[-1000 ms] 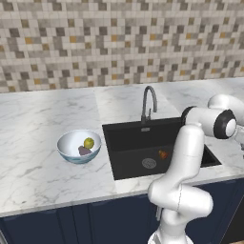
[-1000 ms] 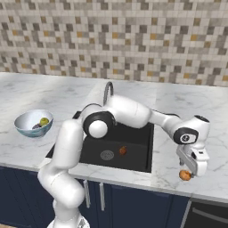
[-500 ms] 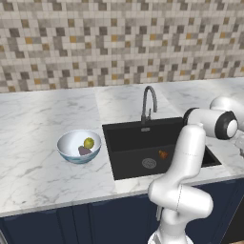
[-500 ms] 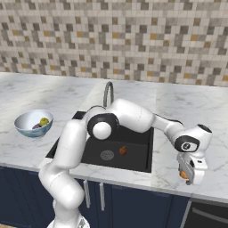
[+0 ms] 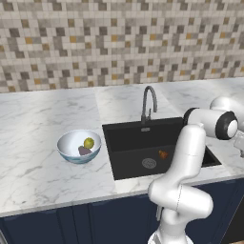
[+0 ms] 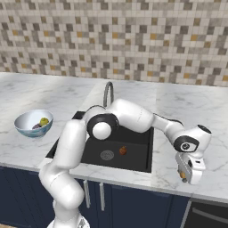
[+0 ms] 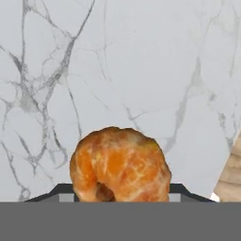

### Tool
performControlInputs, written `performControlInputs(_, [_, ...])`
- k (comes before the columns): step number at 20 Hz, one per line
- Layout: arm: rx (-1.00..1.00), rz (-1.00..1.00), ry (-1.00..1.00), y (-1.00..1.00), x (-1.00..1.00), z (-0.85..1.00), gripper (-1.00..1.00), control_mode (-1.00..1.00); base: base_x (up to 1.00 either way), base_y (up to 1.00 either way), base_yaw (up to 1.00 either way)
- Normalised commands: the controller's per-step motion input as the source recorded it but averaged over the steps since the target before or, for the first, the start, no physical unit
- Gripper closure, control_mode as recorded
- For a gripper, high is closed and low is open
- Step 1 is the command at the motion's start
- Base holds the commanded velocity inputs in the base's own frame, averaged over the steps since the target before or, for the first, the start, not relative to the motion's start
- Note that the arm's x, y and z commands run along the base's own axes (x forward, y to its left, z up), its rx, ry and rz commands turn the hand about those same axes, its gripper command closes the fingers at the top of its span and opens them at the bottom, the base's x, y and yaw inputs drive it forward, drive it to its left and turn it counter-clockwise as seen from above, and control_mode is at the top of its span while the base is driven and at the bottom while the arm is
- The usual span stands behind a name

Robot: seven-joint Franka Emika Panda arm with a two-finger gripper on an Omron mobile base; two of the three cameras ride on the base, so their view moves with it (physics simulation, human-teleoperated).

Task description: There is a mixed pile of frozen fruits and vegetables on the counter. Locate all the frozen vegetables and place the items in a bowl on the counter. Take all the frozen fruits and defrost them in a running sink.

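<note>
Orange-brown and glossy, the fruit [image 7: 120, 162] sits right between my tips in the hand view, resting on the marble counter [image 7: 141, 70]. My pincer [image 7: 120, 190] pinches it, one tip against each flank as far as I can judge. From the right base view I am far out over the right end of the counter [image 6: 213, 147], near its front edge, with the pincer [image 6: 184, 173] pointing down and the fruit [image 6: 181, 175] low between the jaws. The sink [image 6: 138, 153] lies well to the left, and another orange piece [image 6: 122, 151] rests on its floor beside the drain. The bowl [image 5: 71, 153] left of the sink holds the yellow-green ball [image 5: 88, 142] and the purple lump [image 5: 84, 151], so I take this fruit to be what is left. The lump is round and slick, so I should make sure the squeeze is firm before rising. Then I would lift straight up to clear the marble rather than drag. So close to the edge, a slip could roll the fruit off the counter. My arm is stretched long here, so I would carry it slowly and low toward the basin. I would let go over the black floor, near the faucet [image 5: 148, 97], not over the rim. Something tan shows at the edge of the hand view; I cannot tell what it is and would steer clear of it.
</note>
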Motion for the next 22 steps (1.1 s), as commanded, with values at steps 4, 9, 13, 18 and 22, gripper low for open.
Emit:
performControlInputs(4, [-0.09,0.02,0.03,0.27,-0.03,0.27,1.00,-1.00,0.00,0.00,0.00])
performControlInputs(9, [-0.07,0.18,-0.09,0.45,-0.06,0.62,1.00,-1.00,0.00,0.00,0.00])
performControlInputs(13, [0.01,0.37,-0.04,0.40,0.00,0.38,1.00,-1.00,0.00,0.00,0.00])
performControlInputs(18, [0.00,0.33,-0.05,0.52,0.05,0.25,1.00,-1.00,0.00,0.00,0.00])
performControlInputs(22, [0.00,0.01,-0.18,0.75,0.47,0.06,1.00,-1.00,0.00,0.00,0.00])
